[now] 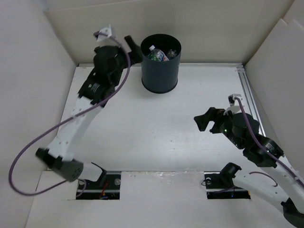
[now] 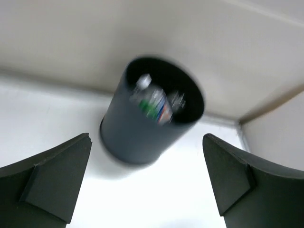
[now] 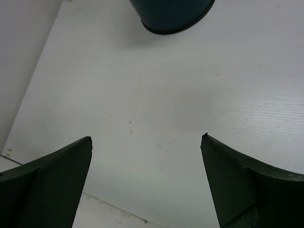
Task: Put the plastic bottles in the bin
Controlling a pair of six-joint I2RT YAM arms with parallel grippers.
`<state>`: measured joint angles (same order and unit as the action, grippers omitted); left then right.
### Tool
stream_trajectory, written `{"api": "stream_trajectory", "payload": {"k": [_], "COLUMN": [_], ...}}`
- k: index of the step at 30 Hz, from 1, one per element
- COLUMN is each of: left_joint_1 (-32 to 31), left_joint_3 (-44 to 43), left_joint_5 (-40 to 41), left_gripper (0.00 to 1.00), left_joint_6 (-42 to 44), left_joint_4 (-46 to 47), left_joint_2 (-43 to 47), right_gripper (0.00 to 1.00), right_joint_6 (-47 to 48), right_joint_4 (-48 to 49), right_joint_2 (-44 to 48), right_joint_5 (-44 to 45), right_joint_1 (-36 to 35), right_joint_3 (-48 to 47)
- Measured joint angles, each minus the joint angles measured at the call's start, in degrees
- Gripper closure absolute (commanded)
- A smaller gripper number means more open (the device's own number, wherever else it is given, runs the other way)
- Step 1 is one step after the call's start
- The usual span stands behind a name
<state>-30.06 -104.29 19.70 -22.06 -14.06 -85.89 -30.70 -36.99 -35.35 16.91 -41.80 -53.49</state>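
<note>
White table [image 1: 152,128] bears only the bin [image 1: 159,77], seemingly upright, near its far edge.

White links [image 1: 71,133], purple cables [image 1: 47,132], dark left hand [image 2: 146,137], right hand [image 3: 146,138].

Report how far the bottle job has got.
Done: bottles lie inside the bin, though I cannot count them. In hand: nothing. The left claw hangs open and empty beside the bin's rim, and the right claw is open and empty over the table. Left: seemingly nothing, since no bottle shows on the table in any view.
</note>
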Motion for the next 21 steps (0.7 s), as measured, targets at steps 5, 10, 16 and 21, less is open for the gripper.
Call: {"api": "stream_trajectory", "payload": {"k": [5,10,16,21], "left_joint_1": [0.24,0.28,-0.39,-0.85], "left_joint_3": [26.10,41.38,51.56,49.57], "left_joint_5": [2.29,2.34,-1.44,-2.64], "left_gripper": [0.00,0.00,0.00,0.00], "left_joint_6": [-4.61,-9.20,-12.98,-13.16], "left_joint_4": [-3.67,-11.61,-19.30,-20.13], "left_joint_2": [22.43,33.68,50.36,60.15], "right_gripper": [0.00,0.00,0.00,0.00], "right_joint_6": [1.60,2.97,3.82,3.65], "right_joint_4": [-3.98,-8.24,-11.34,-13.40], "right_joint_2": [0.37,2.34,6.69,7.80], "right_joint_5": [2.67,4.68,4.74,4.74], "right_joint_1": [-0.28,-0.28,-0.28,-0.28], "right_joint_3": [-5.14,-9.01,-9.51,-9.53]}}
